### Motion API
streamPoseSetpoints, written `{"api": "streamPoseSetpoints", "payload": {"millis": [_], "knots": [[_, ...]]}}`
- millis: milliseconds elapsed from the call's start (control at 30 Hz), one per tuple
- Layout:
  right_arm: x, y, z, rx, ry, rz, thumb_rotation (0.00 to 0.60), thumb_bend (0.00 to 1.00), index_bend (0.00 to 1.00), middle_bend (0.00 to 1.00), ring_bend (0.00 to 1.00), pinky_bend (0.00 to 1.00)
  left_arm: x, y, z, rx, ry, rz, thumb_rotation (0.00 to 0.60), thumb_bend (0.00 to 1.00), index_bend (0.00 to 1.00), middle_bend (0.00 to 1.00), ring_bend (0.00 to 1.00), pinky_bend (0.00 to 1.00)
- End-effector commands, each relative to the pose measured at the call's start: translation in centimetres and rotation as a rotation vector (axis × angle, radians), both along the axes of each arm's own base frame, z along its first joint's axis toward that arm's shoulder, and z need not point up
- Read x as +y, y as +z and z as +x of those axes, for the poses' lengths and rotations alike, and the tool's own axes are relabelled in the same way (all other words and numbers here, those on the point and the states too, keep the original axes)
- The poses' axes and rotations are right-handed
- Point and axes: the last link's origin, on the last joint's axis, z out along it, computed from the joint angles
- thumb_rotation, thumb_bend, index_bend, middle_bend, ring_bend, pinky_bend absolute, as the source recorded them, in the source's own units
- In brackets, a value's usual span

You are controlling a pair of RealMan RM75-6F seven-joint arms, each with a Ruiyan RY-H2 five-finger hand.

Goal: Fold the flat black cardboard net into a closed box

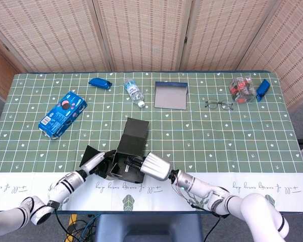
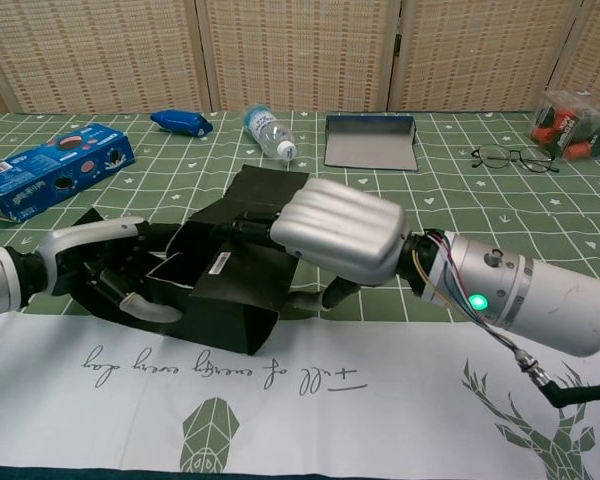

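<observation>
Readable text is scarce. White table runner (image 2: 310, 400): cursive script printed upside down to the chest view, not decipherable, next to deer-head graphics. Black cardboard box (image 2: 230, 290): small white sticker, print too small to read. Blue snack box (image 2: 50, 165): round cookie logo, wording blurred, brand not legible.
</observation>
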Motion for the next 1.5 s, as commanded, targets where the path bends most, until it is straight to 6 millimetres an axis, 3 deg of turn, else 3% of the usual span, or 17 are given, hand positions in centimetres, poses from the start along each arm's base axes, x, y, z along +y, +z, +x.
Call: {"api": "streamPoseSetpoints", "payload": {"millis": [33, 467, 1000, 1500], "knots": [[-0.2, 0.0, 0.6, -0.019, 0.017, 0.003, 0.6, 0.31, 0.13, 0.23, 0.72, 1.0, 0.0, 0.0, 0.1, -0.003, -0.005, 0.004, 0.6, 0.15, 0.16, 0.19, 0.51, 0.68], [-0.8, 0.4, 1.2, 0.078, 0.091, 0.017, 0.6, 0.4, 0.3, 0.31, 0.75, 1.0, 0.0, 0.0, 0.4, -0.009, -0.003, 0.011, 0.6, 0.15, 0.19, 0.19, 0.52, 0.68], [-0.6, 1.7, 2.0, 0.176, 0.167, 0.02, 0.6, 0.43, 0.32, 0.34, 0.76, 1.0, -0.1, 0.0, 0.7, -0.025, 0.004, 0.024, 0.6, 0.15, 0.25, 0.2, 0.53, 0.68], [-0.6, 3.2, 2.8, 0.32, 0.236, 0.043, 0.6, 0.53, 0.43, 0.47, 0.77, 1.0, 0.0, 0.3, 1.1, -0.048, 0.017, 0.022, 0.6, 0.15, 0.22, 0.2, 0.53, 0.68]]}}
